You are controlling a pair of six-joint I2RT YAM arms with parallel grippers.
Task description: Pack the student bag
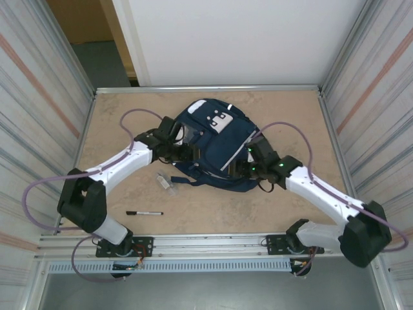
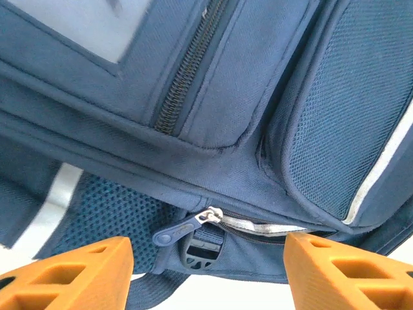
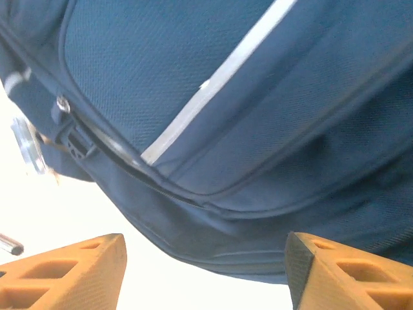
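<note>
Item: student bag (image 1: 213,148), navy fabric, pale reflective stripes, white dotted patch (image 1: 219,121)
Pose: lying flat, front side up
Place: mid worktop (image 1: 129,116), nearer the far edge
Zip: blue zipper pull (image 2: 184,227) at lower seam

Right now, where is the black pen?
In the top view the pen lies on the table, near left, between the backpack and the left arm's base, just nearer than a small clear item.

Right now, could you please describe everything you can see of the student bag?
The student bag is navy woven fabric with mesh panels, pale reflective stripes, a white dotted patch and a blue zip pull. It lies flat on the table, front up. The open left gripper and open right gripper flank it; contact is unclear.
</note>
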